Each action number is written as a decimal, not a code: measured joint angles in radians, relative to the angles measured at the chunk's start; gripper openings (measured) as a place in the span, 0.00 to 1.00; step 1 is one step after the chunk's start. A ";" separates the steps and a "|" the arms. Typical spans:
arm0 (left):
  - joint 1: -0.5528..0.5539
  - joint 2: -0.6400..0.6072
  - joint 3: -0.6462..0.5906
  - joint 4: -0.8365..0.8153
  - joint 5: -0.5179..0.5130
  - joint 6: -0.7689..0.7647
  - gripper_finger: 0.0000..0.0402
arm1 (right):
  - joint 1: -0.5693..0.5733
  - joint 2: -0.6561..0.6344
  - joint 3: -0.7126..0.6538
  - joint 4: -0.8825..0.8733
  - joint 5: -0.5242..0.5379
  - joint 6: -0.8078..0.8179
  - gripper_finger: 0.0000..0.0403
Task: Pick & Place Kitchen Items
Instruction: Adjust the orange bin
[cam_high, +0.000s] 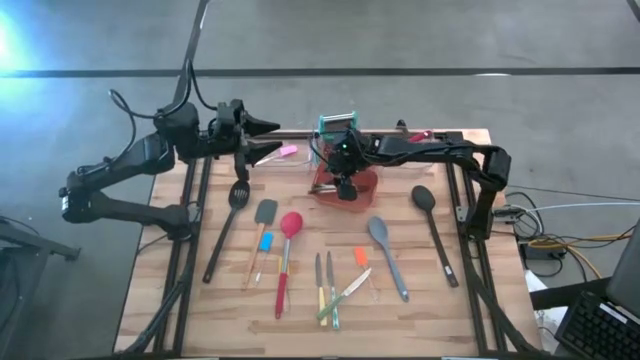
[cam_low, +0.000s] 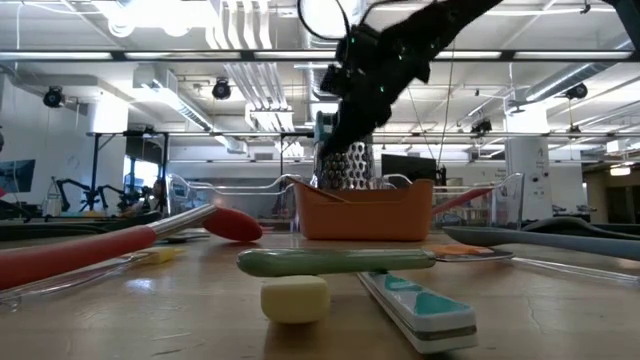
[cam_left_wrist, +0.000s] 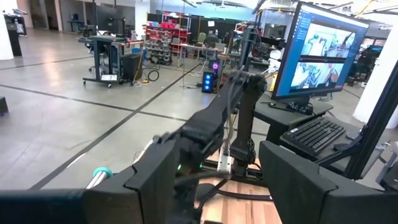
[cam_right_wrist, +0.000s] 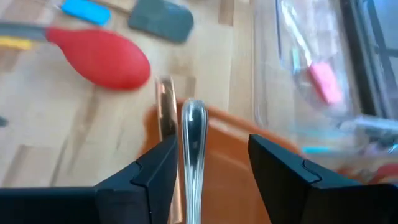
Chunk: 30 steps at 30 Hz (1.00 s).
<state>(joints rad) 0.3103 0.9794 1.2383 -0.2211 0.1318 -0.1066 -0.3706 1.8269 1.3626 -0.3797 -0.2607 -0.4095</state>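
Observation:
My right gripper (cam_high: 345, 187) hangs open over the red-orange bin (cam_high: 362, 186), pointing down into it. In the right wrist view a shiny metal handle (cam_right_wrist: 193, 134) lies between the right gripper's (cam_right_wrist: 211, 168) fingers, and a copper-coloured handle (cam_right_wrist: 165, 112) lies beside it; both run down into the bin (cam_right_wrist: 230, 168). Several utensils lie flat on the table: a black slotted spoon (cam_high: 238, 195), a grey spatula (cam_high: 265, 212), a red spoon (cam_high: 291, 225), a grey spoon (cam_high: 380, 235), a black spoon (cam_high: 423, 198) and knives (cam_high: 326, 285). My left gripper (cam_high: 262, 127) waits open, raised at the far left. My right gripper stands open around the shiny metal handle (cam_right_wrist: 192, 155), coming from above. The handle runs close along one finger (cam_right_wrist: 158, 171); I cannot tell whether they touch. The handle's lower end is hidden inside the bin.
The teal-framed box grater (cam_high: 337, 130) stands just behind the bin, close to the right gripper. A pink scraper (cam_high: 288, 152) lies in the clear plastic bin at the back; a blue scraper (cam_high: 266, 242) and an orange scraper (cam_high: 360, 258) also lie on the table. Bare wood shows along the near edge and the right side.

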 joint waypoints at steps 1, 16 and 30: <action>0.000 0.000 0.000 0.000 0.000 0.000 0.58 | 0.004 -0.004 0.022 -0.029 0.002 0.000 0.46; 0.000 0.000 0.000 -0.050 -0.001 0.002 0.58 | 0.060 -0.033 0.382 -0.822 0.177 0.341 0.34; 0.000 0.001 0.000 -0.232 -0.095 0.004 0.58 | -0.061 -0.324 -0.265 -0.456 0.343 0.756 0.14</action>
<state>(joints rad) 0.3107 0.9802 1.2381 -0.4530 0.0366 -0.1023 -0.4320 1.5032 1.0972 -0.8354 0.0819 0.3464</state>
